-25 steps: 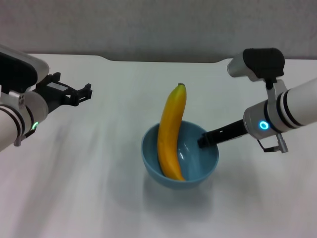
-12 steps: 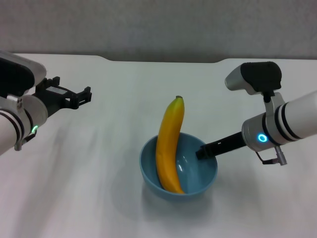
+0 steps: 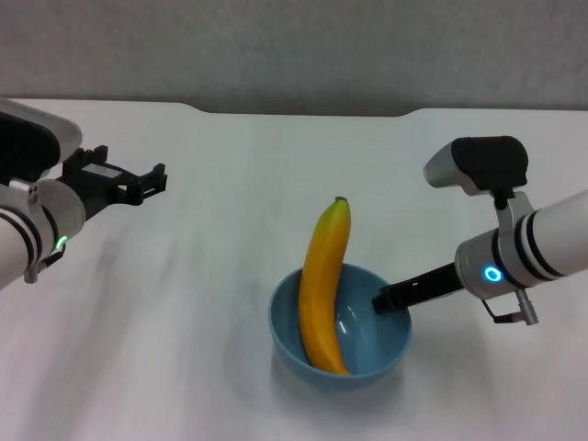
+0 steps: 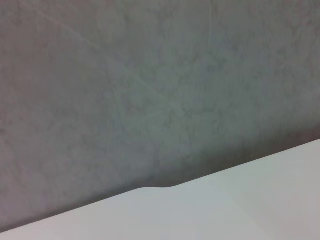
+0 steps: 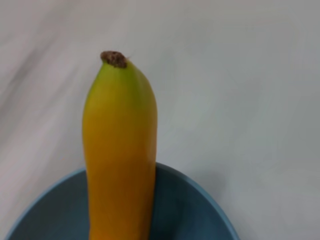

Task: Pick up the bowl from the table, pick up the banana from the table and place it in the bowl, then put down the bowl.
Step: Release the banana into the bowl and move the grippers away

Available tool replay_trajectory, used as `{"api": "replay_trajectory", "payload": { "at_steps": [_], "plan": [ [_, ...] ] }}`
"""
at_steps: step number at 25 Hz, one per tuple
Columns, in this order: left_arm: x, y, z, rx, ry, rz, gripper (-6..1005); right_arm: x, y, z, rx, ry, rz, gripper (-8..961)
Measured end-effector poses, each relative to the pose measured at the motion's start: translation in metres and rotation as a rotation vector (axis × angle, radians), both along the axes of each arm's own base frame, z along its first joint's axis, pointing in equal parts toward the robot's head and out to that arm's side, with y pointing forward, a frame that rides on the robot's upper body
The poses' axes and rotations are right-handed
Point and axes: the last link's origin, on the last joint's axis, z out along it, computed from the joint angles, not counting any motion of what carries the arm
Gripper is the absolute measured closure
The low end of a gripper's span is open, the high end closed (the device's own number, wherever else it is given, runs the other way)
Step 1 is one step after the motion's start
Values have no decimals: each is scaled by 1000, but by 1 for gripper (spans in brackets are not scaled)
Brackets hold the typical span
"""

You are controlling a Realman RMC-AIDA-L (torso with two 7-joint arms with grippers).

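Bowl (image 3: pixel 341 332): light blue, near the middle of the white counter (image 3: pixel 184 303).
Banana (image 3: pixel 325 283): propped inside the bowl, lower end on its floor, upper end leaning over the far rim.
Right gripper (image 3: pixel 384 300): clamped on the bowl's right rim.
Left gripper (image 3: pixel 147 179): fingers spread, holding nothing, above the counter's left side, well apart from the bowl.

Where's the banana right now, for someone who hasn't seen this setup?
On the white table, look near the front for the light-blue bowl that the right gripper holds by its rim. The banana stands tilted inside it, its tip poking out over the far rim: the only yellow thing here.
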Motion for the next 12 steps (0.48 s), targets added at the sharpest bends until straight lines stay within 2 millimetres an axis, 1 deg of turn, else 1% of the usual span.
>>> {"api": "replay_trajectory", "payload": {
  "at_steps": [12],
  "plan": [
    [-2, -1, 0, 4, -18, 13, 107, 9, -2, 2, 15, -4, -17, 927]
  ]
}}
